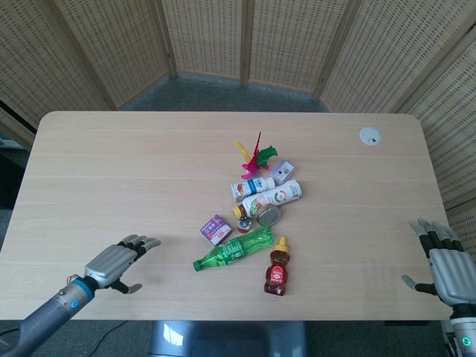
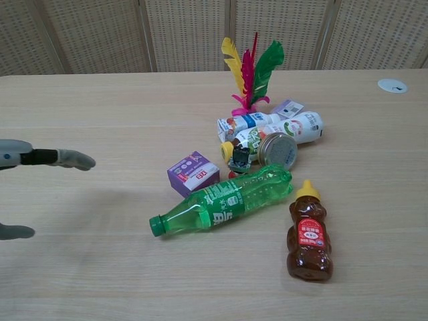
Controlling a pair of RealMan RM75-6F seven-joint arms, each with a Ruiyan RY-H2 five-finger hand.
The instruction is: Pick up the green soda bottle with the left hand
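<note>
The green soda bottle (image 1: 234,249) lies on its side on the table (image 1: 111,171), near the middle of the front part. Its long axis runs diagonally: the green cap points to the front left, toward the robot's left side, and the thick bottom end points back and to the right. The bottom end is next to a small dark bottle (image 2: 239,159) and a round metal can (image 2: 278,150), and a purple box (image 1: 216,229) sits just beside the middle of the green soda bottle on the far side. A brown bear-shaped bottle (image 1: 277,268) with a yellow cap lies near the thick end, on the right. Behind these things are two white bottles (image 1: 271,193) lying down and a feather toy (image 2: 249,70) standing upright. The left hand (image 1: 115,262) is over the front left part of the table, well apart from the cap, with the palm down and the fingers (image 2: 67,158) stretched out toward the bottle; the thumb is spread to the side and it holds nothing. The right hand (image 1: 448,266) is at the front right edge of the table, fingers spread apart and pointing away from the robot, also holding nothing.
</note>
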